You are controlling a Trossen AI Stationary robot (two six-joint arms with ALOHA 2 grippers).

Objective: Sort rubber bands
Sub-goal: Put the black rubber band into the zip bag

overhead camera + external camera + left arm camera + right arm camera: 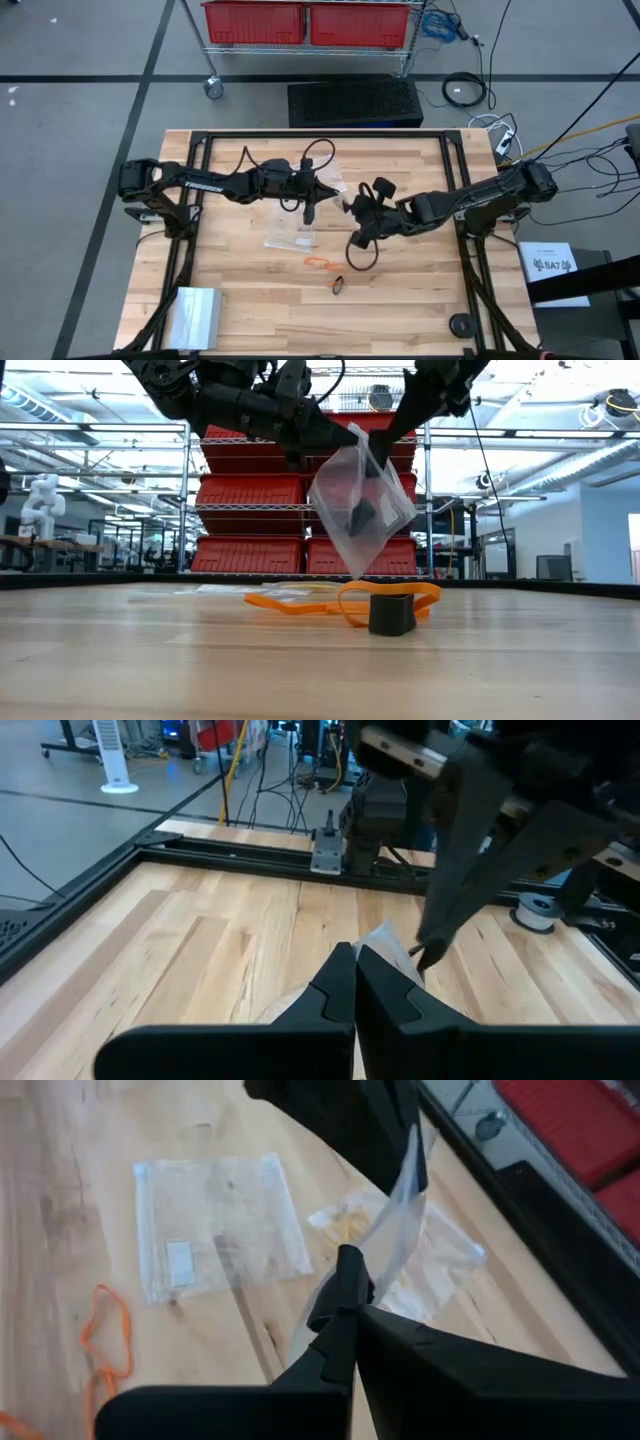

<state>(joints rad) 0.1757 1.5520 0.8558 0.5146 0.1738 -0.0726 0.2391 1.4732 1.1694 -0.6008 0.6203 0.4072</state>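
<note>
While both arms meet over the bench point(240, 300) centre, left tool point(309, 212) and right tool point(352, 207) are each pinched closed on an edge of a clear bag point(360, 498) held up between them, off the surface. Second clear bag point(291, 235) lies flat at 7 o'clock of the left tool. Orange rubber bands point(318, 262) and a black rubber band point(337, 285) lie loose on the wood at 6 o'clock of the tools.

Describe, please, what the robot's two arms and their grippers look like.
Both arms are dark, jointed links. The left arm carries pale lettering along one link, and black cable loops rise near both wrists. The left gripper and right gripper each have two matte black, angular fingers narrowing toward the tips.
</note>
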